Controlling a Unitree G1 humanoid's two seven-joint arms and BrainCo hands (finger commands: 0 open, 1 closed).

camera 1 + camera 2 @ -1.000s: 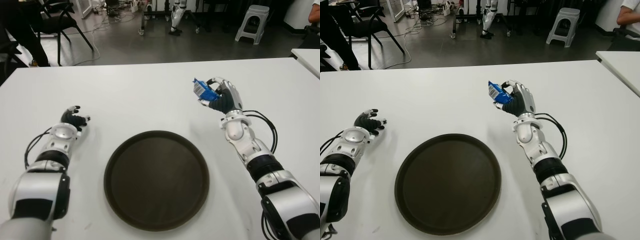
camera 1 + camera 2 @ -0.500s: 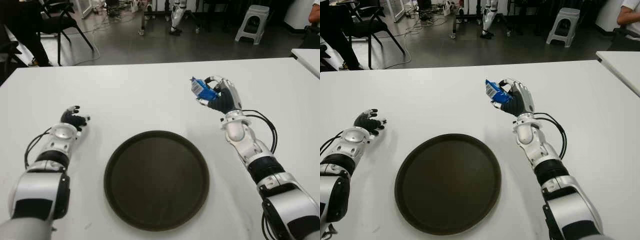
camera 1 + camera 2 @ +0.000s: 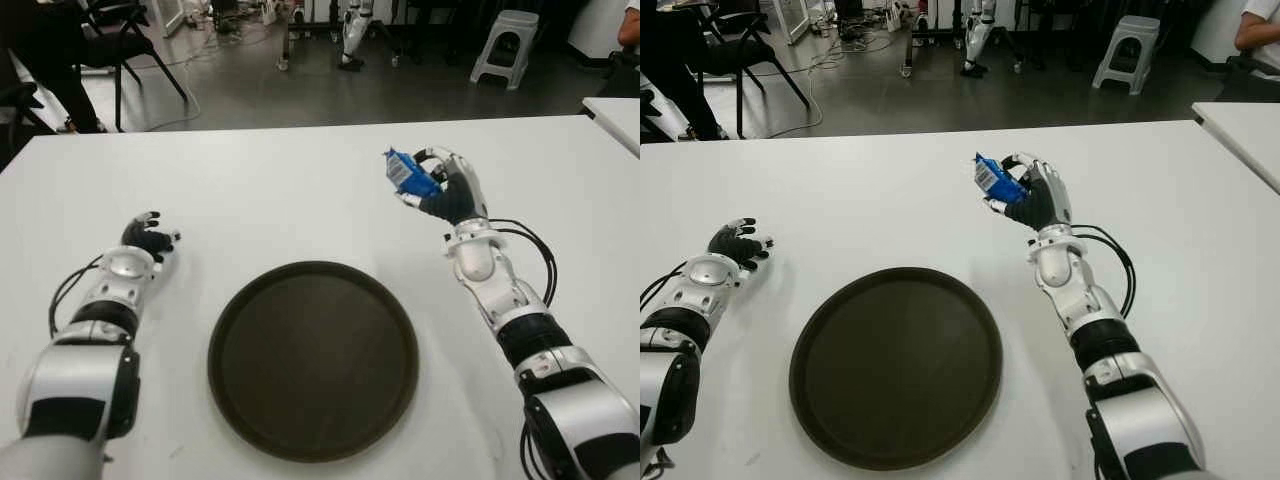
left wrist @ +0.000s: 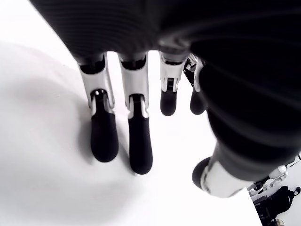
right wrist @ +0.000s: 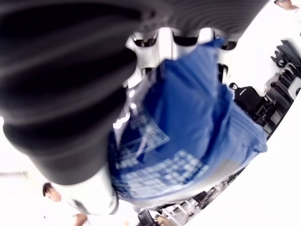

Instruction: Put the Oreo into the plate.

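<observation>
In the left eye view, the right hand (image 3: 440, 187) is up above the white worktop (image 3: 300, 190). Its fingers are wrapped around the small blue Oreo packet (image 3: 408, 173). The big round dark brown plate (image 3: 312, 358) sits nearer the robot, with nothing on it. The left hand (image 3: 148, 238) shows to the left of the plate.

In the right eye view, the packet is well apart from the plate.

In the left wrist view, the left hand's fingers (image 4: 103, 134) are loose and hold nothing.

In the right wrist view, the packet fills the hand.

So the picking up is done. Carrying it over and letting go is left.
</observation>
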